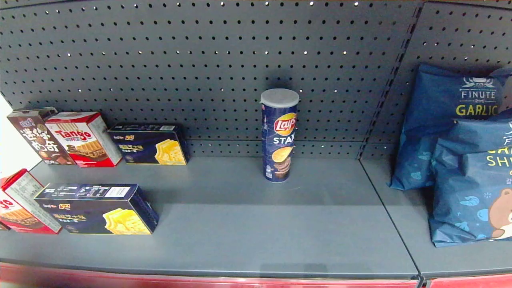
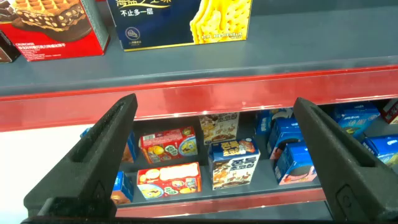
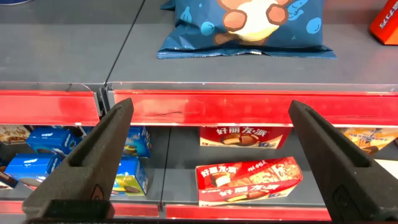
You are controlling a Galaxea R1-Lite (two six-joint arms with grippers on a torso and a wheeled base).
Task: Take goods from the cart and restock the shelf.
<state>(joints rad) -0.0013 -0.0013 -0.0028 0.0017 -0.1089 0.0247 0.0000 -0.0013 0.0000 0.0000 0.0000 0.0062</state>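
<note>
The chip can (image 1: 279, 136) stands upright on the grey shelf (image 1: 240, 224), toward twelve o'clock, near the pegboard (image 1: 200, 60). Boxes (image 1: 152, 144) sit at nine o'clock, blue bags (image 1: 460, 152) at three. The left gripper (image 2: 214, 102) and right gripper (image 3: 209, 104) are both spread wide, facing the shelf's red edge (image 2: 249, 93).

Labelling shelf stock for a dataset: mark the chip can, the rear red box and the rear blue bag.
chip can (image 1: 279, 136): head view, middle of its label.
rear red box (image 1: 82, 139): head view, middle of its front face.
rear blue bag (image 1: 428, 128): head view, middle of its front panel.
</note>
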